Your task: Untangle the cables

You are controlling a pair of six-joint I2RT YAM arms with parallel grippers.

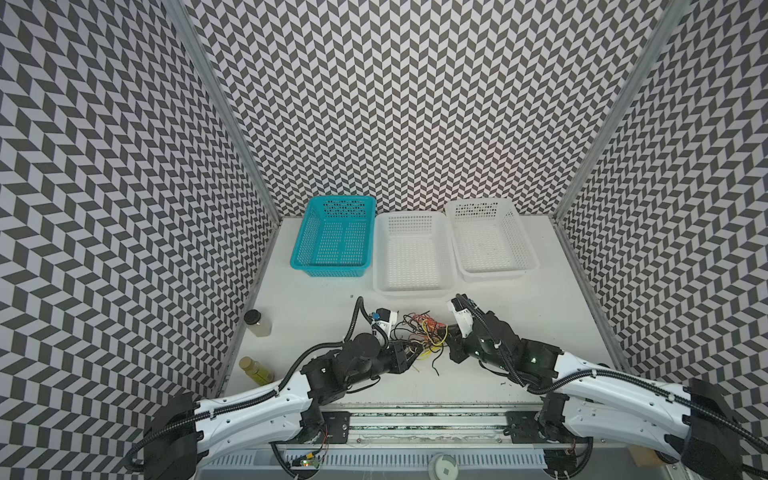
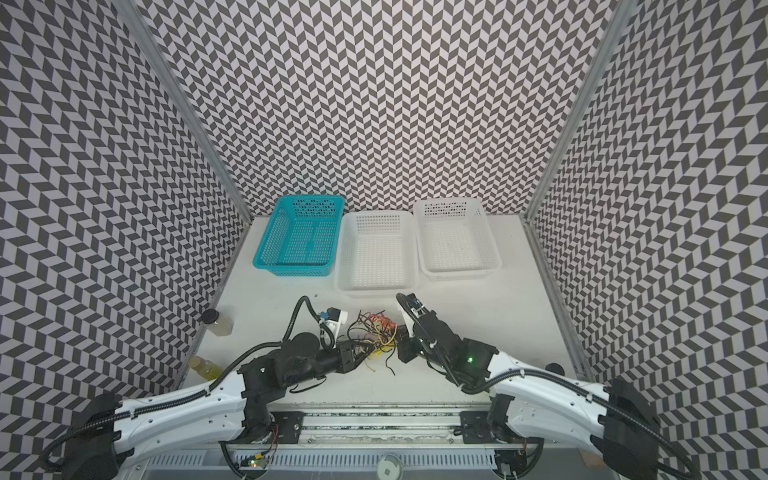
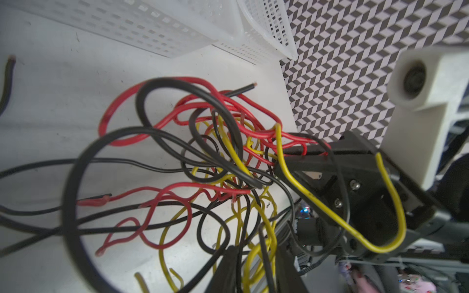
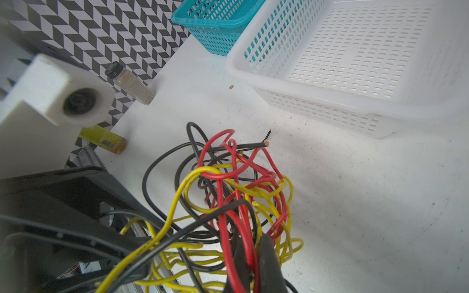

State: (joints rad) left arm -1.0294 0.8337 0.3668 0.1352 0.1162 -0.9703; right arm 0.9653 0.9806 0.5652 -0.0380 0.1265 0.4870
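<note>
Item under inspection: the cables point(image 1: 420, 332), a single snarl of black, red and yellow strands, are found on the white table point(image 1: 519, 332) at front centre, between the two arms in both top views. In the right wrist view the strands point(image 4: 236, 182) are seen looped through one another, with one black end showing bare copper.

The bundle is located well short of the row at the back, where a teal basket point(image 1: 305, 232) and two white baskets point(image 1: 380, 249) are set side by side.

Left gripper point(image 3: 255, 252): in the left wrist view the jaws are seen drawn in on a cluster of yellow and black strands running between them (the narrow gap is filled by the wire itself). It is recorded as clamped on the cables, at the near left edge of the tangle in a top view.

Right gripper point(image 4: 252, 247): the fingers are seen pressed together on a red strand, with yellow loops passing just beside them. It is recorded as clenched on the cables, at the right edge of the tangle.

Two bottles point(image 1: 257, 323) are noted at the left table edge, well apart from the bundle.
</note>
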